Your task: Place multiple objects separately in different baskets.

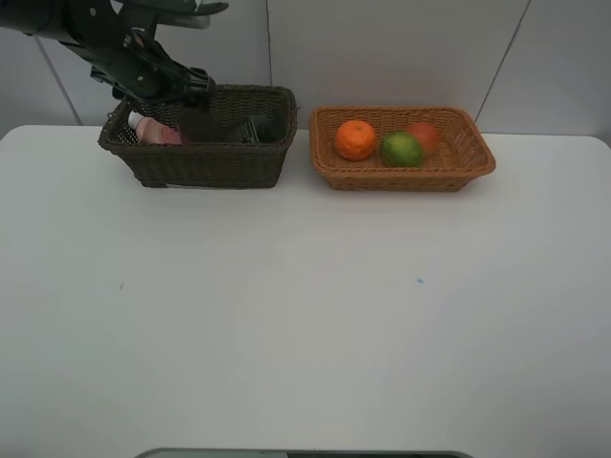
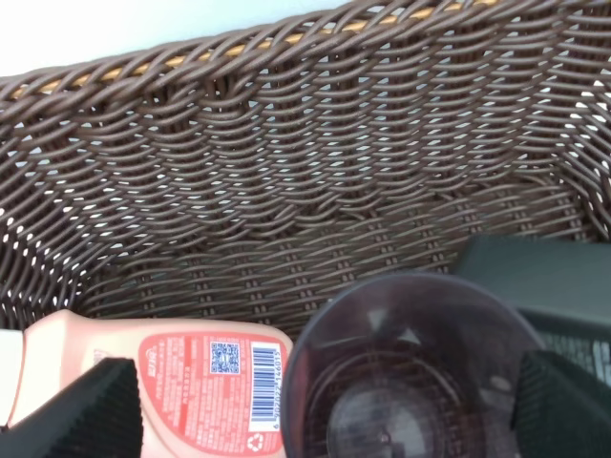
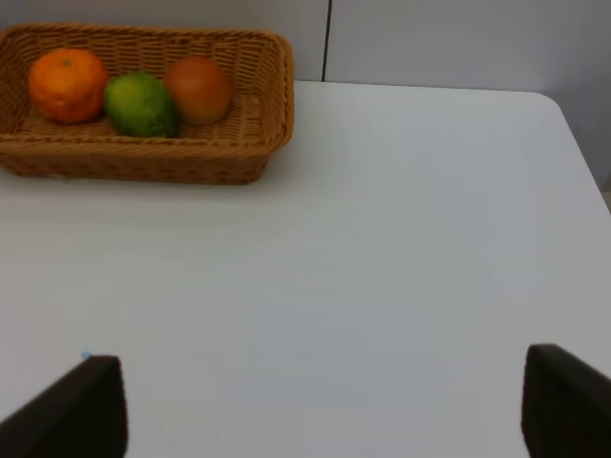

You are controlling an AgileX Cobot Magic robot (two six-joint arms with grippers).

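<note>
Brightness: even, bright light all over the worktop [image 1: 305,315], no glare patches.
Shadows: soft and short, a thin dark edge under the brown basket [image 1: 205,153] and the tan basket [image 1: 401,172].
Overhead sharpness: crisp enough, weave readable; dark left arm [image 1: 124,52] shows little detail.
Left wrist view: dim inside the basket, daylight pinpricks through the weave; pink bottle [image 2: 181,382] label sharp, cup [image 2: 410,372] rim soft with faint sheen.
Right wrist view: slightly soft overall, fruit blurred; fingertips [image 3: 76,410] are out-of-focus black blobs.
</note>
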